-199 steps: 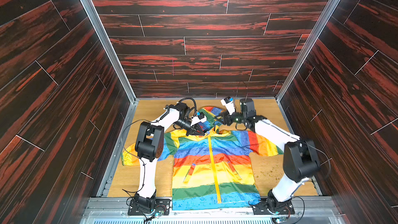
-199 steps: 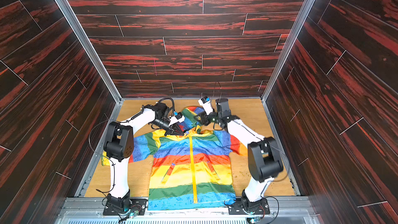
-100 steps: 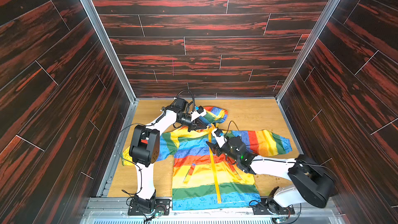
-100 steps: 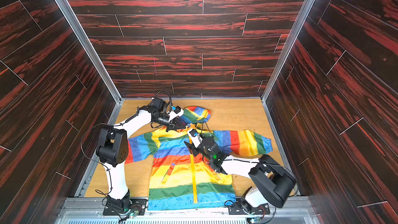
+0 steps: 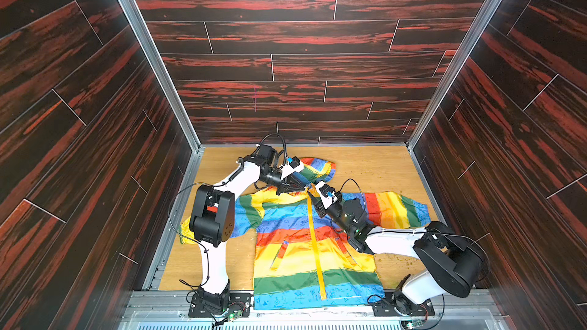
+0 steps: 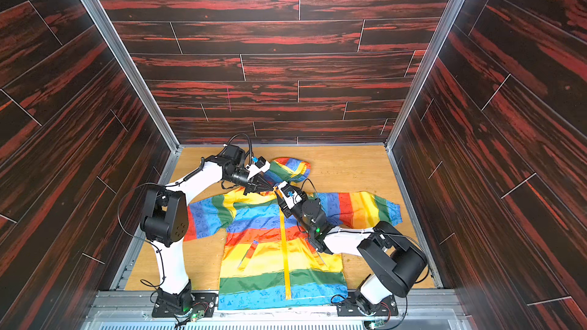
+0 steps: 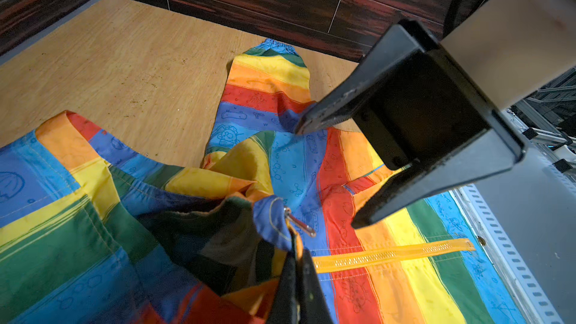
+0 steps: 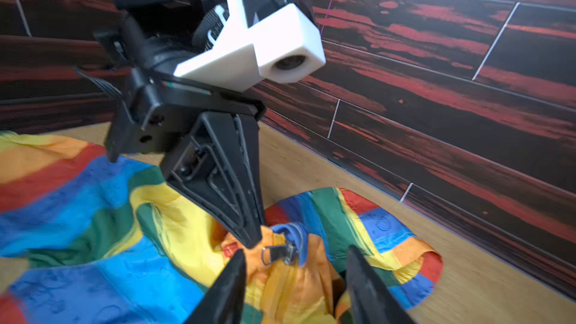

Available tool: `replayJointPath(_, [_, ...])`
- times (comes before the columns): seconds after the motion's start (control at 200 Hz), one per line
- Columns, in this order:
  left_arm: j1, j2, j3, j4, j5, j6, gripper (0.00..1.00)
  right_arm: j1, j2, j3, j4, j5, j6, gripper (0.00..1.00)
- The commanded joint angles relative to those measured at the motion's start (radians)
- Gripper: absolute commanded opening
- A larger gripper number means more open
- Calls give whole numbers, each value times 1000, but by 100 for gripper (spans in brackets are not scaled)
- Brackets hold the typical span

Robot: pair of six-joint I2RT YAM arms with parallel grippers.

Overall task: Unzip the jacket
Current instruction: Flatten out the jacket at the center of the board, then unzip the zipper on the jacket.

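The left gripper point(image 7: 296, 263) is pinched flat shut on the collar edge at the very top of the zip. A fold of blue and orange cloth is caught between its black fingers and raised a little off the board. Just beside that pinch, the small silver metal pull tab point(image 8: 277, 252) sticks out loose. The right gripper point(image 8: 294, 255) has its jaws part-way apart, one tip on each side of the tab, and holds nothing. I can't tell whether either tip touches it.

Both are working on a small hooded jacket point(image 5: 295, 249) of thin, shiny rainbow-striped fabric. It lies front-up on the light wooden tabletop point(image 5: 365, 166), with its hood point(image 5: 317, 166) toward the back wall and its hem at the near edge between the arm bases. The yellow-orange zipper tape point(image 5: 314, 242) runs closed down the whole front.

To my eye the garment is feather-light, limp and slick, so it will bunch and slide over the board rather than resist a pull. The place to grip is the tab itself, flat across its faces, though it is small and hard and could slip from the tips. The collar pinch looks like the needed anchor. Without it I'd expect the whole garment to travel with the slider. Pulling straight along the tape toward the hem should keep cloth out of the teeth.
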Motion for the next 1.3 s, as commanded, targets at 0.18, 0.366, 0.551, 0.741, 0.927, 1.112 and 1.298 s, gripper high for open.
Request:
replayJointPath(0.18, [0,-54,26,-41,60,31,0,0,33,61,-104,-139,-33,27])
replayJointPath(0.366, [0,-54,29,-59,56,45,0,-4,60,88,-127,-120,-42,33])
replayJointPath(0.551, [0,-55,31,-63,56,46,0,-16,67,94,-152,-105,-32,32])
replayJointPath(0.741, [0,-54,31,-66,58,46,0,-30,58,84,-158,-85,-38,30])
replayJointPath(0.927, [0,-51,34,-68,57,46,0,-37,65,102,-178,-81,-48,27])
replayJointPath(1.112, [-1,-51,35,-69,54,48,0,-37,69,116,-192,-89,-56,23])
replayJointPath(1.298, [0,-45,37,-73,56,48,0,-37,63,116,-196,-89,-58,23])
